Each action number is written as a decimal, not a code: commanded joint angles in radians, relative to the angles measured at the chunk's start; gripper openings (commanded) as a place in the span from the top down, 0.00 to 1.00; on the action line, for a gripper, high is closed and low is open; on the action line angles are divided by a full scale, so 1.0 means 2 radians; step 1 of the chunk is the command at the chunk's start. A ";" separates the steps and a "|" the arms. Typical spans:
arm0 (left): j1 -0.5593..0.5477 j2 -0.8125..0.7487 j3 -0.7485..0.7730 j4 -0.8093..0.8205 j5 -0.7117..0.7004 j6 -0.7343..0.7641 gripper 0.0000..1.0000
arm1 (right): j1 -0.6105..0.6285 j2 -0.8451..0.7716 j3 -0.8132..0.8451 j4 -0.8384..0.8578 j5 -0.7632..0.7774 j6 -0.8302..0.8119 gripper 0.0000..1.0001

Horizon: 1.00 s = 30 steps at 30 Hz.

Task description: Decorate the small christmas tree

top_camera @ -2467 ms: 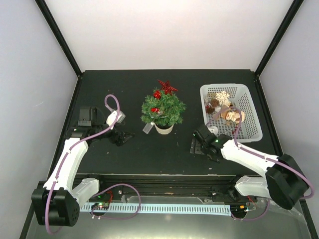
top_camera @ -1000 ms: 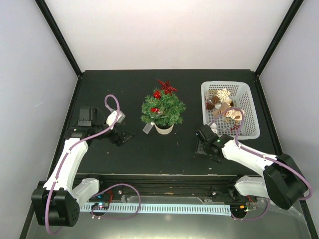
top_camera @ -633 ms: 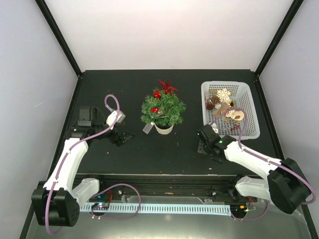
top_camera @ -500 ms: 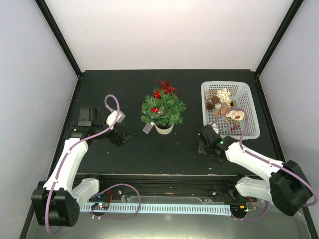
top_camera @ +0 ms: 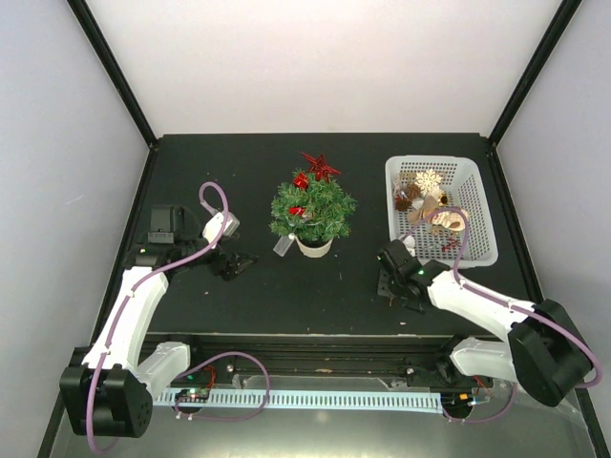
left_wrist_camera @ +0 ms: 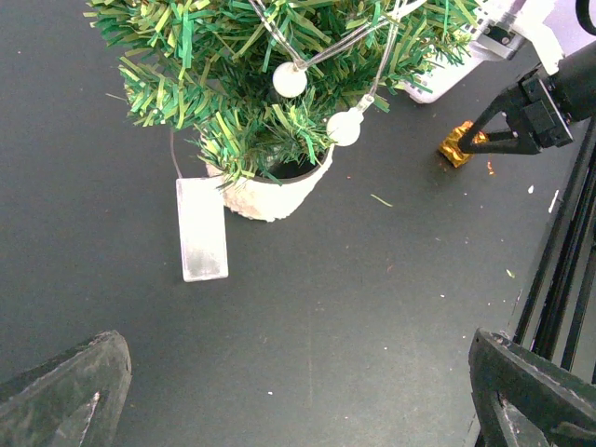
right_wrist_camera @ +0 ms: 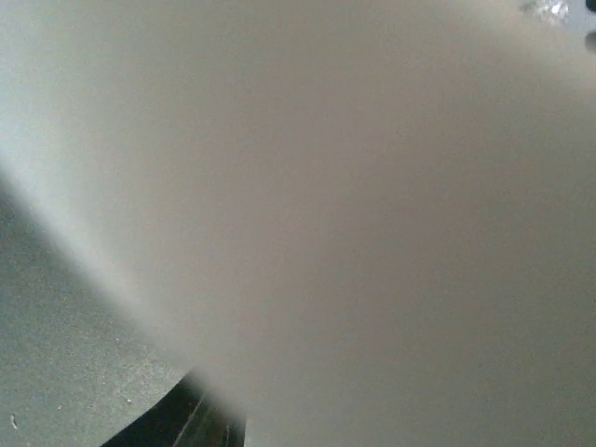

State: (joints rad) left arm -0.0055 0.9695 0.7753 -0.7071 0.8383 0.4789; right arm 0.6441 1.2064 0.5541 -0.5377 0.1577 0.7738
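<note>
small christmas tree (top_camera: 313,212): upright mid-table in its white pot (left_wrist_camera: 270,196), pale tag (left_wrist_camera: 202,228) beside it | left gripper (top_camera: 239,265): spread wide, empty, left of the tree | right gripper (left_wrist_camera: 470,140): fingertips pinched on a small gold ornament (left_wrist_camera: 454,145) lying on the table (top_camera: 191,172) — near the basket (top_camera: 477,239) | right wrist view: blurred

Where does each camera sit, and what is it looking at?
Top: high behind the arms, looking down at the table, small christmas tree and basket; both arms, left gripper and right gripper show.
Left wrist: low, facing the tree's pot and tag; its own fingers show.
Right wrist: a pale blur hides nearly everything.
Shared: top and left wrist both see the tree and right gripper.
</note>
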 commanded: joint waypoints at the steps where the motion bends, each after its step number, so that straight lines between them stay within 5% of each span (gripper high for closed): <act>1: 0.003 -0.005 0.003 0.001 0.009 0.004 0.01 | -0.002 -0.021 -0.001 0.002 0.005 -0.002 0.66; 17: 0.003 -0.003 0.003 0.002 0.009 0.004 0.01 | -0.001 -0.110 0.086 -0.036 -0.013 -0.065 0.72; 30: 0.003 -0.003 0.004 0.001 0.006 0.005 0.01 | -0.001 -0.069 0.238 0.000 -0.105 -0.131 0.69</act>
State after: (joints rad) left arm -0.0055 0.9695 0.7753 -0.7071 0.8383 0.4789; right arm 0.6434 1.0744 0.9939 -0.5800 0.0631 0.5690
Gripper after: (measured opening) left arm 0.990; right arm 0.312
